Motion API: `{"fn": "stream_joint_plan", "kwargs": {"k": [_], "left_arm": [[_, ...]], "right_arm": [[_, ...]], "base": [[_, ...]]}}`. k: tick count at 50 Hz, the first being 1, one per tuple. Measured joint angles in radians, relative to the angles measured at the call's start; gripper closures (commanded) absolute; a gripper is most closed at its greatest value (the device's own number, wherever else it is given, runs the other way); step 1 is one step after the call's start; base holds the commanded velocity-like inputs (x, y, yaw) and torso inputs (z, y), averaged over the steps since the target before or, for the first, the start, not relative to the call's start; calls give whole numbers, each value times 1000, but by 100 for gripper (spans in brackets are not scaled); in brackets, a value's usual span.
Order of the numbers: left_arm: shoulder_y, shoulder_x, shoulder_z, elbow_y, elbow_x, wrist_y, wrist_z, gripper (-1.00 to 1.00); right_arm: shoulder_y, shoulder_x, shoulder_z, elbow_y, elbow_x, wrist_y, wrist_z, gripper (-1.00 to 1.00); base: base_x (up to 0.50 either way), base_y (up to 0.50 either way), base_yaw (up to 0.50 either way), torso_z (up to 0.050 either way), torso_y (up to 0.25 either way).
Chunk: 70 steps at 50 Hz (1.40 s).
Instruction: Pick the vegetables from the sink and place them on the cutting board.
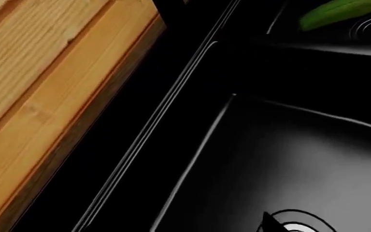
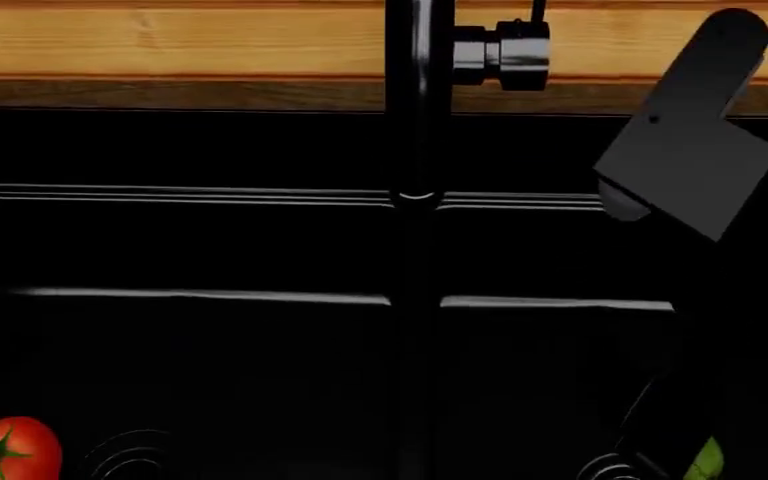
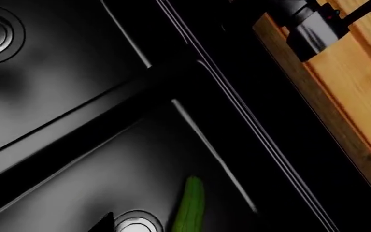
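The cucumber [image 3: 190,205] lies in the sink [image 3: 76,159] basin below my right end effector; whether either end effector is apart, I cannot tell.

The pictures are dim where the black sink [image 2: 197,240] fills them; only thin silvery highlights mark its edges. The wooden counter [image 2: 157,40] is bright and evenly lit. Soft grey glare lies on the basin floors. The wrist views look somewhat blurred.

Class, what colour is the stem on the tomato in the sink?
Green, star-shaped, on the red tomato; the head view shows it best.
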Motion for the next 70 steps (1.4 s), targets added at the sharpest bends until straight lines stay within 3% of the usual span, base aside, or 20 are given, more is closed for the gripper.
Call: {"fn": "stream_joint_plan", "kwargs": {"k": [14, 30, 47, 70], "left_arm": [[-95, -89, 199, 52, 112, -34, 125, -100], [-154, -126, 360, 90, 171, -82, 236, -100], [-153, -96, 483, 27, 227, -64, 266, -100], [-140, 2, 612, -201, 308, 53, 250, -100]], "right_arm": [[300, 10, -332, 125, 339, 21, 149, -100], [405, -58, -560, 261, 414, -13, 187, -100], [389, -81, -618, 313, 426, -61, 227, -100], [348, -86, -630, 334, 437, -112, 258, -100]], "base": [[0, 0, 0, 0, 0], [0, 0, 0, 0, 0], [0, 0, 0, 0, 0], [0, 0, 0, 0, 0]]}}
